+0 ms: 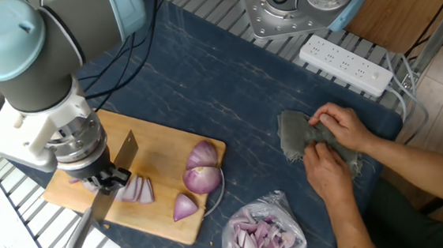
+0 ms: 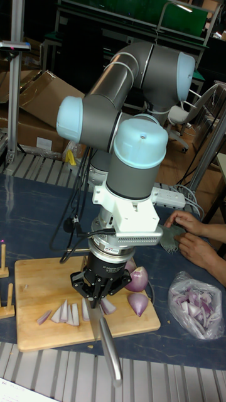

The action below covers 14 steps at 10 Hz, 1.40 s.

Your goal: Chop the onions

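The onions lie on a wooden cutting board (image 1: 159, 154) (image 2: 37, 282). Two purple halves (image 1: 203, 167) (image 2: 138, 278) rest near its right edge, with a wedge (image 1: 184, 208) (image 2: 138, 303) in front of them. A row of thin slices (image 1: 136, 191) (image 2: 68, 312) lies at the left. My gripper (image 1: 107, 179) (image 2: 99, 290) hangs just over the slices, shut on a metal knife. The knife's blade (image 1: 126, 150) points away over the board. Its handle (image 1: 76, 234) (image 2: 110, 352) sticks out past the front edge. The gripper hides part of the slices.
A clear bag of onion bits (image 1: 262, 236) (image 2: 191, 304) lies right of the board. A person's hands (image 1: 334, 143) (image 2: 188, 235) hold a grey cloth (image 1: 294, 134). A power strip (image 1: 346, 65) and a metal base (image 1: 288, 12) stand at the back. Wooden pegs (image 2: 5, 257) stand left of the board.
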Motion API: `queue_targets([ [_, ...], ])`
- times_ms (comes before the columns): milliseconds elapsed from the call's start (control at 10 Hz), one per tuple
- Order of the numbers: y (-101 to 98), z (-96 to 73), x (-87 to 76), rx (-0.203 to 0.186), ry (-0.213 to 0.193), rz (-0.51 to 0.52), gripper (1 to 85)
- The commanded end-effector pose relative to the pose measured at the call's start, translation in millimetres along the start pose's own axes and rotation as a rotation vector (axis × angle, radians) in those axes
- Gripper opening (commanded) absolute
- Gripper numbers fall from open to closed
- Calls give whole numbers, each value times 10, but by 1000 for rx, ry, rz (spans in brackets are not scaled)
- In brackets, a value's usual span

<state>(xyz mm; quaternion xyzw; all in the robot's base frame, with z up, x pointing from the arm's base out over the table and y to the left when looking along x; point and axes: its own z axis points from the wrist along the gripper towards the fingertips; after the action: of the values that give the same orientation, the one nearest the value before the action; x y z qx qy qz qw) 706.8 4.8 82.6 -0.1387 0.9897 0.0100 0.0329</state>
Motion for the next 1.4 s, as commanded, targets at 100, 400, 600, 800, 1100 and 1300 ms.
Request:
queue_targets([
  [100,24,14,-30,-11,-9,9,10],
  [400,0,49,-35,-11,-14,4,10],
  [600,-6,91,-33,-14,-19,5,10],
  [800,0,110,-1,-20,-16,5,10],
  [1100,-43,231,88,-43,-25,-24,10],
  [1300,-94,241,169,-54,-19,-42,10],
])
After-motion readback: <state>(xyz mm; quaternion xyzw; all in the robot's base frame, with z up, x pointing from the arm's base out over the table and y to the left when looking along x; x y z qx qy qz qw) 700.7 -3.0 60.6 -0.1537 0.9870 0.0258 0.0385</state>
